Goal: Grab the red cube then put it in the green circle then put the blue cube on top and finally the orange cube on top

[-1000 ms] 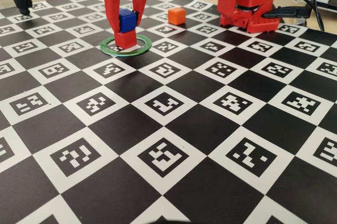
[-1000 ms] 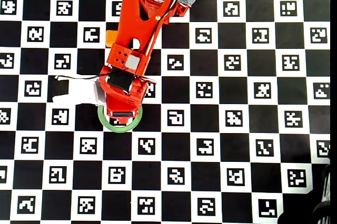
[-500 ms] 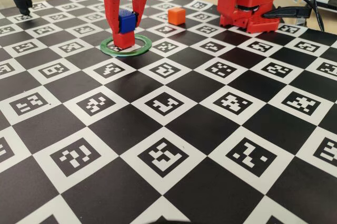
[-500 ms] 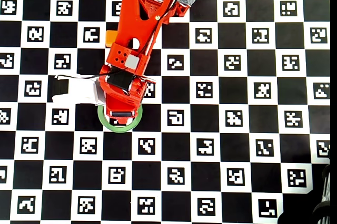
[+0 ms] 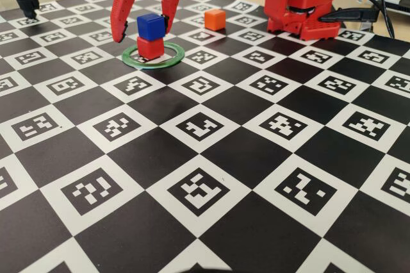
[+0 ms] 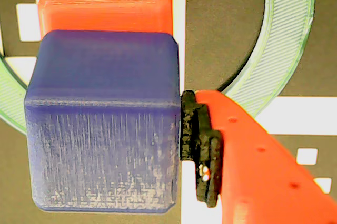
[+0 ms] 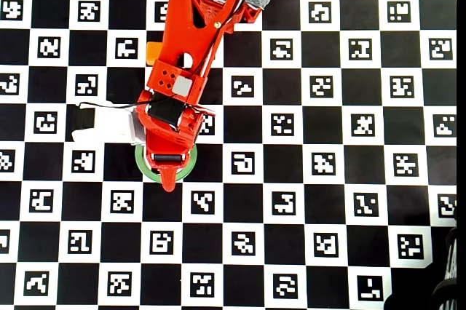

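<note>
change: claw (image 5: 145, 31) has spread since the earlier fixed frame; it was clamped on the blue cube (image 5: 152, 26), now both fingers stand off it
claw: wide open, gripping nothing; in the fixed view the blue cube sits between the two fingers, left finger well apart, right finger near
stack: blue cube on top of the red cube (image 5: 151, 47); red cube inside the green circle (image 5: 154, 61) on the checkered counter (image 5: 256, 157)
wrist view: blue cube (image 6: 102, 121) slightly offset from red cube (image 6: 105, 0); one finger's black pad just beside its right face, contact unclear
overhead view: arm hides both stacked cubes; only part of green circle (image 7: 140, 164) shows
orange cube: (image 5: 215, 19) well apart, behind the ring; in overhead a sliver (image 7: 153, 53) beside the arm
</note>
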You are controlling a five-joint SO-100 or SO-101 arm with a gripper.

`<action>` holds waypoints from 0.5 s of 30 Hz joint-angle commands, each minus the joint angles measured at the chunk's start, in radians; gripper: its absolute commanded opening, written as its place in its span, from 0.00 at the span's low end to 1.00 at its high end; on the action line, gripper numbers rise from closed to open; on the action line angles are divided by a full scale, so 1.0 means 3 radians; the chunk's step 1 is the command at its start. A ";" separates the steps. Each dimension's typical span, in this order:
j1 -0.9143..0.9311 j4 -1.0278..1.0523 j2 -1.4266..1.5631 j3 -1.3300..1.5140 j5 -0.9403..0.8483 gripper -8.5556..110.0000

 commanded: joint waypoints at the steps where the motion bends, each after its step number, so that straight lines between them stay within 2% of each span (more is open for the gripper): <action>1: 0.0041 -0.0036 0.0082 -0.0010 0.0010 0.47; 15: 0.0066 0.0317 0.0348 -0.0153 -0.0026 0.47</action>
